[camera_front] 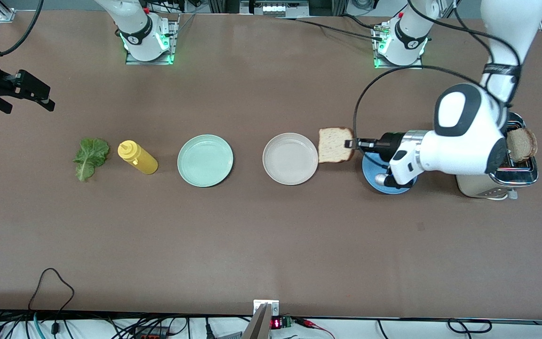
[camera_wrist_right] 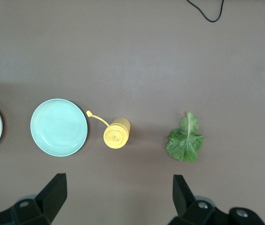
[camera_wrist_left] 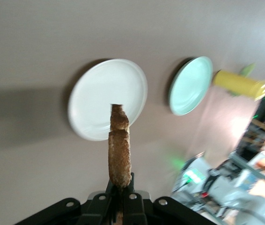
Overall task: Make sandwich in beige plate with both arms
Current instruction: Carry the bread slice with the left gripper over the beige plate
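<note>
Carrying a bread slice (camera_front: 333, 145) clamped by its edge, the left gripper (camera_front: 352, 143) hung just beside the beige plate (camera_front: 290, 158). Centring it over the plate before lowering seemed wise. The right gripper (camera_front: 25, 98) waited wide open at the right arm's end of the bench (camera_front: 271, 245).

Even, bright overhead light fills the front and right wrist views, leaving soft shadows under the plates and a faint sheen on the worktop (camera_front: 252, 235). The left wrist view is blurred toward its lower right, with a broad dark shadow band at mid-left; the right wrist view is crisp.
</note>
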You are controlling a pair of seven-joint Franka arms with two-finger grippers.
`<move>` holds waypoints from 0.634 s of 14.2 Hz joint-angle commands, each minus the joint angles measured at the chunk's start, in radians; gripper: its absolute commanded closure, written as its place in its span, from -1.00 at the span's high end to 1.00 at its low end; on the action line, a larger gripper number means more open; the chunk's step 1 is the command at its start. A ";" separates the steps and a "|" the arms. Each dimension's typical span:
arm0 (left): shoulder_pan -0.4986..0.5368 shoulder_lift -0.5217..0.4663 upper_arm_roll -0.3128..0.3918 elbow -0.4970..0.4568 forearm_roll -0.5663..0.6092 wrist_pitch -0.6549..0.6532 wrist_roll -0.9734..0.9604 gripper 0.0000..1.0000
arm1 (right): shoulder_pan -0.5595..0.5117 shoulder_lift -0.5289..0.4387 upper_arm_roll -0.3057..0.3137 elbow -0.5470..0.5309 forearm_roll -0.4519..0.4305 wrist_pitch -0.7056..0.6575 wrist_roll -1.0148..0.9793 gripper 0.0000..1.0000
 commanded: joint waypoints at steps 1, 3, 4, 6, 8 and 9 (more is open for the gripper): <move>-0.054 -0.009 -0.003 -0.064 -0.065 0.135 0.025 -1.00 | -0.008 -0.011 0.006 -0.012 0.011 0.013 0.013 1.00; -0.066 0.028 -0.003 -0.092 -0.088 0.207 0.132 -1.00 | -0.009 -0.011 0.006 -0.012 0.011 0.010 0.012 1.00; -0.066 0.042 -0.003 -0.109 -0.132 0.238 0.207 -1.00 | -0.008 -0.011 0.006 -0.012 0.011 0.010 0.012 1.00; -0.086 0.056 -0.007 -0.159 -0.279 0.299 0.344 -1.00 | -0.005 -0.009 0.005 -0.012 0.000 0.011 0.012 1.00; -0.109 0.059 -0.007 -0.213 -0.344 0.376 0.429 -0.99 | -0.003 0.003 0.006 -0.012 -0.005 0.010 0.010 1.00; -0.126 0.066 -0.007 -0.232 -0.370 0.414 0.464 -0.99 | -0.005 0.018 0.006 -0.014 -0.003 -0.004 -0.001 1.00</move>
